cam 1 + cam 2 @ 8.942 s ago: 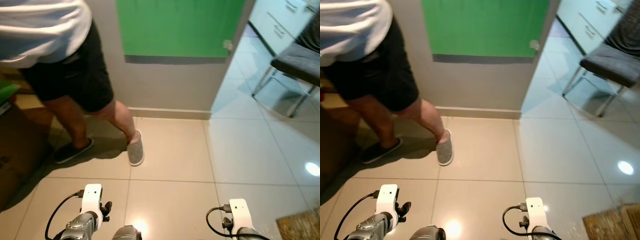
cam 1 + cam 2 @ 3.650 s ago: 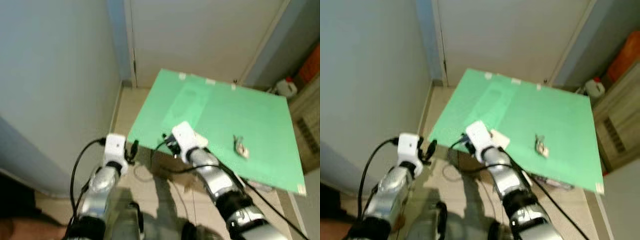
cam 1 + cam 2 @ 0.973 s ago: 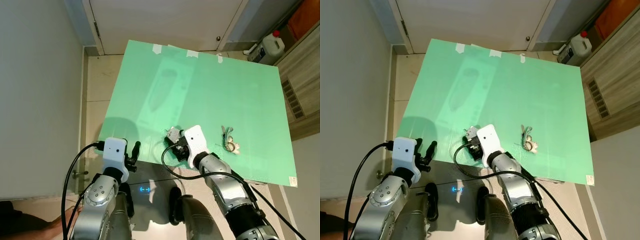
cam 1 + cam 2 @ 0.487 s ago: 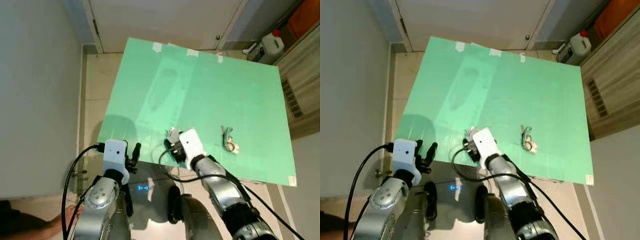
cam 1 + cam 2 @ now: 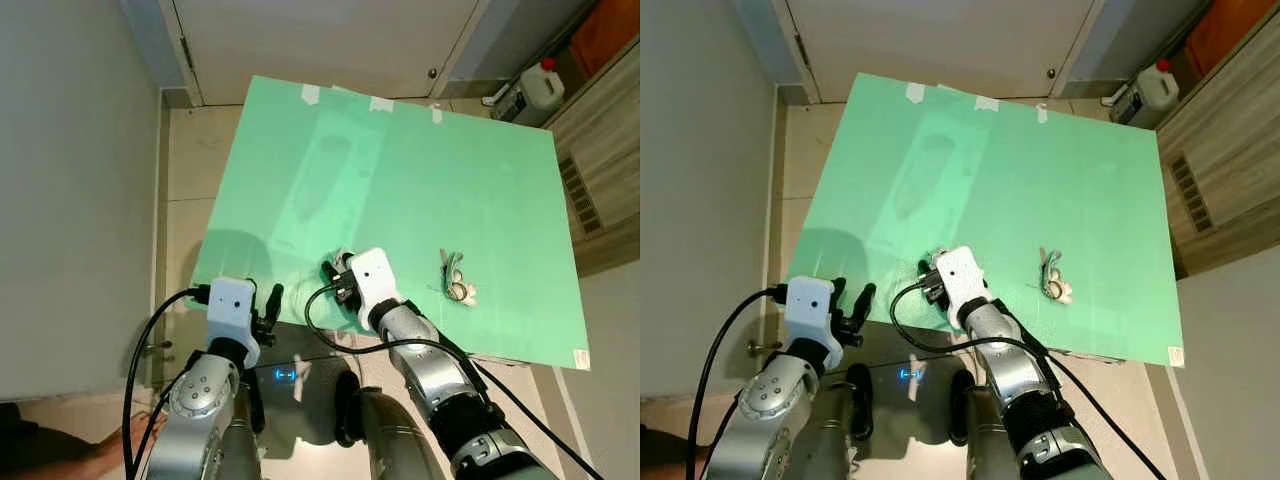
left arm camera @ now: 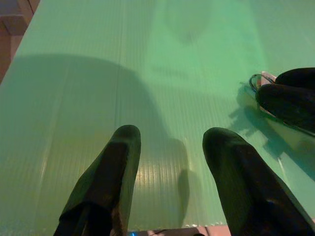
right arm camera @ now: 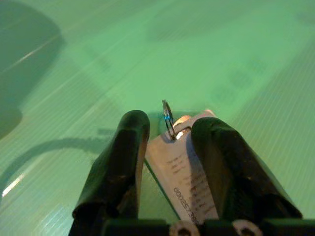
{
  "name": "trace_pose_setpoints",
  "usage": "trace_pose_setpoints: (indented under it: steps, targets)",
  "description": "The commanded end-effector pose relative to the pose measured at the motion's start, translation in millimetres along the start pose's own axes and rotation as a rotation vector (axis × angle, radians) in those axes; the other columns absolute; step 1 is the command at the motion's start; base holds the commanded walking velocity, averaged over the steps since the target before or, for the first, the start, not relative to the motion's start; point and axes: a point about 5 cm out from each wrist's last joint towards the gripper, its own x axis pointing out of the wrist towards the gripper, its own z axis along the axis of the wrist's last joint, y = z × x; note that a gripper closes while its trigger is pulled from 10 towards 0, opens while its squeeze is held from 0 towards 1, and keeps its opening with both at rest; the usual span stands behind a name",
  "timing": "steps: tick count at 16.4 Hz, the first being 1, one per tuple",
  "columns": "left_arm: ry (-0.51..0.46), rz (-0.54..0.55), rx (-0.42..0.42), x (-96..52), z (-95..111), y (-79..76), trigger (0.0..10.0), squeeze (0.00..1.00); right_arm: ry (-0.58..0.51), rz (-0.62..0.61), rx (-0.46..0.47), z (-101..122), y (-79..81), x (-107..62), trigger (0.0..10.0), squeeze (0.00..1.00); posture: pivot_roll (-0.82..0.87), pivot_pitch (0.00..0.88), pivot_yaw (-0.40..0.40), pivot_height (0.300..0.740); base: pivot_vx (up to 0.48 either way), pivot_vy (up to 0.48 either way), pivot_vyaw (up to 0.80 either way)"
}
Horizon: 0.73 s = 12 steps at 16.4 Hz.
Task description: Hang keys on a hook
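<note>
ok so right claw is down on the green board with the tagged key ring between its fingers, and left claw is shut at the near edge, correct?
Not quite: the left claw is open, its fingers spread apart over the green board, as the left wrist view shows. The right claw does have the tagged key ring between its fingers.

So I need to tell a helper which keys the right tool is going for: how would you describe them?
Start at the green board lying flat in front of the robot. Near its front edge, the right tool straddles a metal key ring with a white printed tag. The other key bunch lies apart, farther right, with nothing near it.
</note>
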Motion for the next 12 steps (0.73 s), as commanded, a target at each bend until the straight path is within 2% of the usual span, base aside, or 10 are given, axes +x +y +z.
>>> trace_pose_setpoints:
  steps: [1,5,12]
  targets:
    - [0.021,0.001,-0.003,-4.8,-3.9,-3.6,10.0,0.0,0.028,-0.003,0.015,-9.1,-0.9,-3.4,0.0,0.0,0.17,0.387,-0.099,0.74,0.0,0.0,0.0]
    - [0.021,-0.001,0.004,-7.1,-3.5,-5.5,10.0,0.0,0.04,-0.005,0.01,-12.6,3.6,0.6,0.0,0.0,0.19,0.4,-0.098,0.74,0.0,0.0,0.0]
    - [0.017,0.012,0.012,-11.3,-0.9,-3.7,10.0,0.0,0.018,-0.013,-0.012,-3.2,8.2,14.0,0.0,0.0,0.21,0.409,-0.107,0.74,0.0,0.0,0.0]
